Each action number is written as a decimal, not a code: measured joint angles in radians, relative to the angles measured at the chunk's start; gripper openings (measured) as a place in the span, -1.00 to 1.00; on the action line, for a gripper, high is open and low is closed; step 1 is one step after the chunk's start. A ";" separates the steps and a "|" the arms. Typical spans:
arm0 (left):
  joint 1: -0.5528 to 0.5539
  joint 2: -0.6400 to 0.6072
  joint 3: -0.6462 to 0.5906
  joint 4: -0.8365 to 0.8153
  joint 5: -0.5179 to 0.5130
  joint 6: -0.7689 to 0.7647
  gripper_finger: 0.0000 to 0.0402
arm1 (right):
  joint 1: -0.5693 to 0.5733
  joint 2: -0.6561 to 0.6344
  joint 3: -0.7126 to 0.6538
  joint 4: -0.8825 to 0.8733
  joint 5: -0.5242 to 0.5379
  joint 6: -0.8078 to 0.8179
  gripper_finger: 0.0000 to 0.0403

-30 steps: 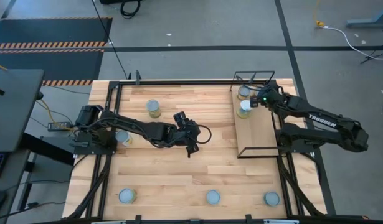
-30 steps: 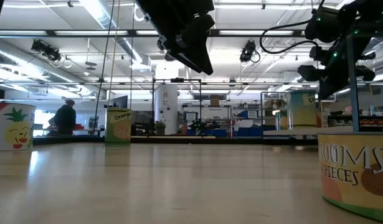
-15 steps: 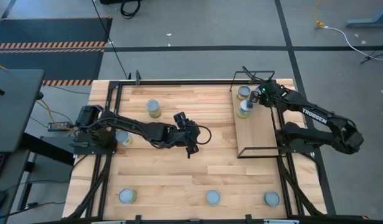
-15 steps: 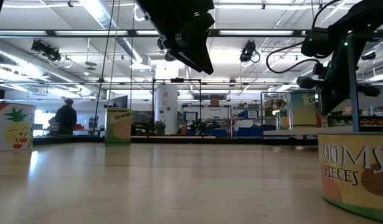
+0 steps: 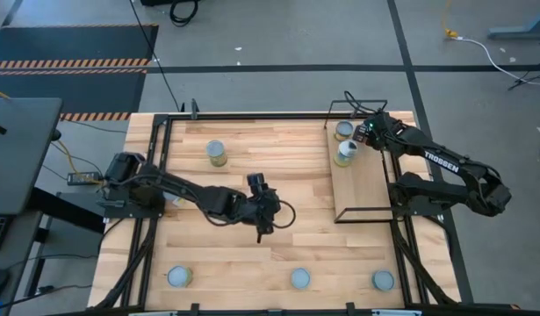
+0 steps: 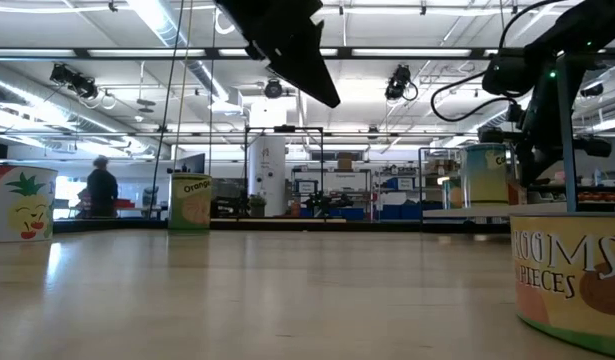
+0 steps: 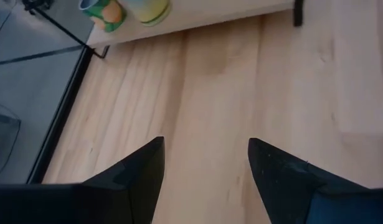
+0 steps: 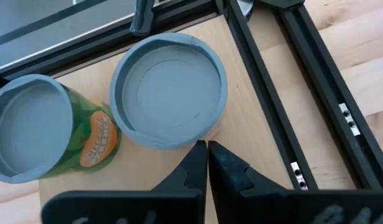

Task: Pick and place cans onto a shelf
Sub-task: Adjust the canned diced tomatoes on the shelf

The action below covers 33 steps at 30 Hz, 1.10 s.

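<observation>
Along the near edge of the table (image 5: 234, 263) three cans stand in a row, well apart: one near the left (image 5: 179, 277), one near the middle (image 5: 300, 278), one toward the right (image 5: 383, 280). The low view shows a label reading "PIECES" on the closest can (image 6: 572, 275), at the right of that picture. Farther in, the left gripper (image 5: 261, 230) hangs over bare planks near the middle of the table; its own wrist view shows the two dark fingers (image 7: 138, 171) spread wide with nothing between them, only tabletop below. Another can (image 5: 174, 195) sits partly under the left arm near its base, and one more (image 5: 217, 152) stands alone toward the far left part of the table. The shelf (image 5: 362, 180), a brown board in a thin black wire frame, lies on the right side and reaches the far edge. Two cans stand at its far end, just beside each other: one with a grey top (image 8: 169, 90) and one with a green and orange label (image 8: 42, 127). The right gripper (image 5: 361, 140) is above these two, fingers (image 8: 194, 168) pressed together and empty, their tips just beside the rim of the grey-topped can. Beyond the table, a person (image 6: 101, 187) stands in the room.
</observation>
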 joint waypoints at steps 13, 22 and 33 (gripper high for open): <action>-0.081 -0.010 -0.051 -0.045 -0.109 -0.033 0.13 | 0.020 -0.149 0.046 -0.014 0.019 -0.103 -0.90; -0.016 -0.187 -0.192 -0.294 -0.336 -0.463 0.11 | 0.231 -0.326 0.091 0.186 0.050 -0.397 -0.96; 0.082 -0.418 -0.372 -0.353 -0.328 -0.762 0.47 | 0.369 -0.316 0.091 0.472 -0.315 -0.863 -0.54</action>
